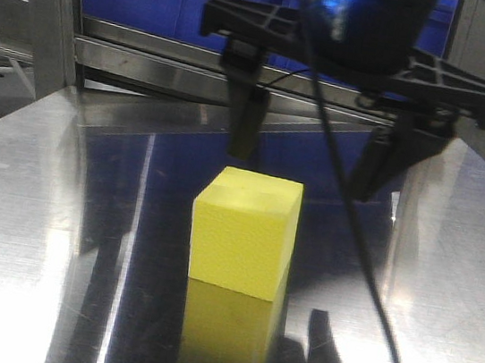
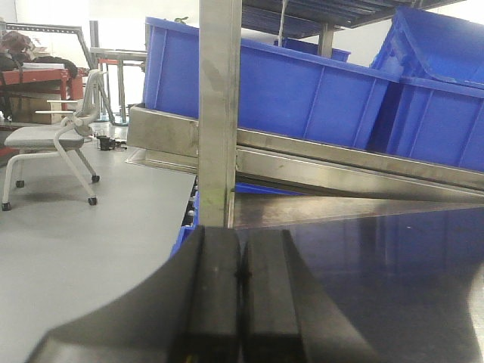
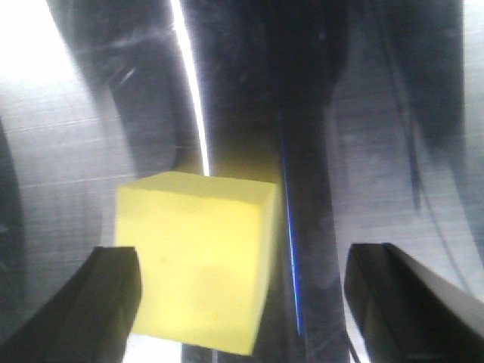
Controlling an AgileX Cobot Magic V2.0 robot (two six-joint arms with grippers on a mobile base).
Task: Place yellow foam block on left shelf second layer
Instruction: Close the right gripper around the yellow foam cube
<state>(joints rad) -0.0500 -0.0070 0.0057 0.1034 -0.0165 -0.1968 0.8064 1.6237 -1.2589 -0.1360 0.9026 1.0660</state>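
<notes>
- Left gripper [image 2: 240,280]: fingers pressed together with nothing between them, facing the left shelf [image 2: 219,113] and its blue bins [image 2: 302,91]. No block shows in its view.
- Yellow foam block [image 1: 244,231]: flat on the steel tabletop [image 1: 22,205], below the right claw. It is a cube, so it has no long axis, and it sits slightly turned against the finger line.
- Right gripper [image 1: 304,172]: spread wide, empty, clearly the nearer arm. In its wrist view the block sits off-centre, close to the left-hand finger.
</notes>
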